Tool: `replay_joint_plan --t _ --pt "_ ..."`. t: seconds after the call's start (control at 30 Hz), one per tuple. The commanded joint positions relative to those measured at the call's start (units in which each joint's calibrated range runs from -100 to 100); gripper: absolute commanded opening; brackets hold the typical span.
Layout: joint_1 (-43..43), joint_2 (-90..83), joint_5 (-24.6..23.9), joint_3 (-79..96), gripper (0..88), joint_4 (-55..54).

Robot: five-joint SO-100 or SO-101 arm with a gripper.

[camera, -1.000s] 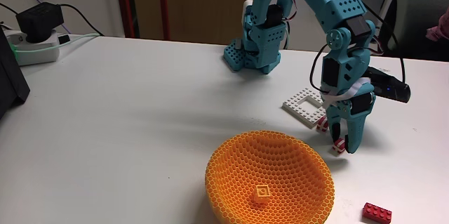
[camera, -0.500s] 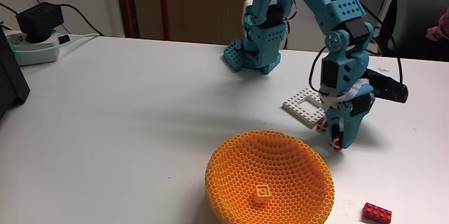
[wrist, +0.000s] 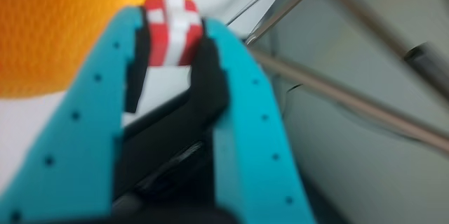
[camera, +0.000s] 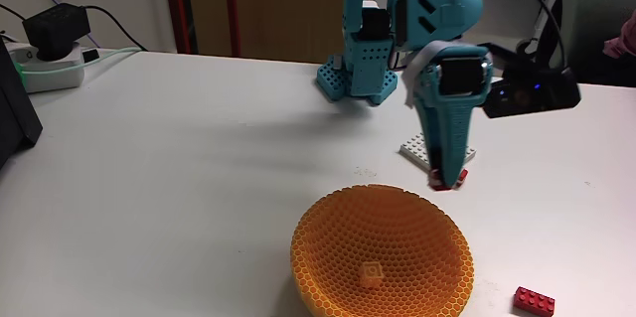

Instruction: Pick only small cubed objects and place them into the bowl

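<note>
Gripping a red-and-white cube [wrist: 170,31], gripper [camera: 446,182] above orange bowl [camera: 328,233] rim

bowl [camera: 328,247]: 1 | striped cube [wrist: 172,31]: 2 | orange cube [camera: 372,274]: 1 | red brick [camera: 535,301]: 1 | white frame plate [camera: 421,146]: 1

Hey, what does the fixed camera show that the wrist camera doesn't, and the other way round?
Fixed view alone: the orange cube lying in the bowl, the long red brick near the bottom right corner, the white square plate, the arm's base. Wrist view alone: a close look at the fingers clamping a striped cube. Both: the gripper holding that cube beside the bowl.
</note>
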Motion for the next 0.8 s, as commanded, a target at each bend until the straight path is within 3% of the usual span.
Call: replay_joint_plan --t 0.0,0.23,0.5,0.77 --pt "4.5 4.6 0.0 -0.7 15.4 -2.1" --pt "3.3 3.2 -0.9 -0.1 27.6 1.3" --pt "-16.2 -10.1 -3.1 3.0 24.0 16.1" --pt "-26.1 -5.3 0.7 18.1 20.3 12.2"
